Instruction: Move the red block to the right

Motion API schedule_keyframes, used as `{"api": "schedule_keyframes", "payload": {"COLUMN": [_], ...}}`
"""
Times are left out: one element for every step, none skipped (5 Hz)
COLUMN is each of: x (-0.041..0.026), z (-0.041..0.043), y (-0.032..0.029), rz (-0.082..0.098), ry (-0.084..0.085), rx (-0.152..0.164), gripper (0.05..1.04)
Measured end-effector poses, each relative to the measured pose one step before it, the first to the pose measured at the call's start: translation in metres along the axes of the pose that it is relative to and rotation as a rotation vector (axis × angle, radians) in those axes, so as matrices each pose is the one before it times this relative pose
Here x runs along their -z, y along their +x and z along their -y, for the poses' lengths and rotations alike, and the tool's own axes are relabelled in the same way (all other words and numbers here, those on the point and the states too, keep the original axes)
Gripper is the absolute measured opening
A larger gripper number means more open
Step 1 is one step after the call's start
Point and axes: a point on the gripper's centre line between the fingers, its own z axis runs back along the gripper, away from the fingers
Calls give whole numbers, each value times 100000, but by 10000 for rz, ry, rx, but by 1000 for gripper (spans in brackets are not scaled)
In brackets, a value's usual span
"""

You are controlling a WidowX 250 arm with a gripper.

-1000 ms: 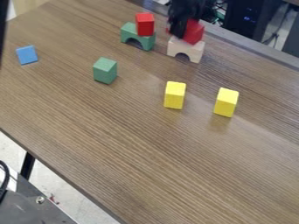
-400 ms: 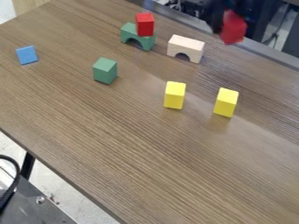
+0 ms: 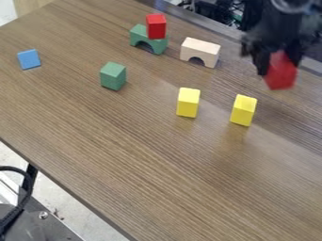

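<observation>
End effector [image 3: 278, 64] grips red block [image 3: 281, 76]! Ease it straight down, clear of nearest yellow block [image 3: 243, 110], release once flat below!

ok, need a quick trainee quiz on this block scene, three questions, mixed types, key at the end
1. Multiple choice: what supports the upright red wooden block?
(a) cream wooden arch
(b) green wooden arch
(c) flat blue wooden block
2. True or false: the black two-finger pincer holds a second red wooden block.
3. Count: how many yellow rectangular wooden blocks stand on the brown wood-grain table?

Key: 1 b; 2 true; 3 two.
</observation>
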Motion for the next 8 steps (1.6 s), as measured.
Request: {"api": "schedule_keyframes", "payload": {"x": [363, 534, 622, 1509, 1733, 300, 476, -492], "z": [624, 519, -32, -647, -478, -124, -822, -923], "y": [-2156, -2671, -1602, -1139, -531, 431, 376, -390], "rz": [46, 6, -192, -324, -494, -198, -287, -121], "ry": [77, 144, 79, 202, 183, -268, -206, -76], "rx": [953, 1666, 664, 673, 643, 65, -143, -50], "gripper": [582, 582, 582, 582, 582, 642, 932, 1005]}}
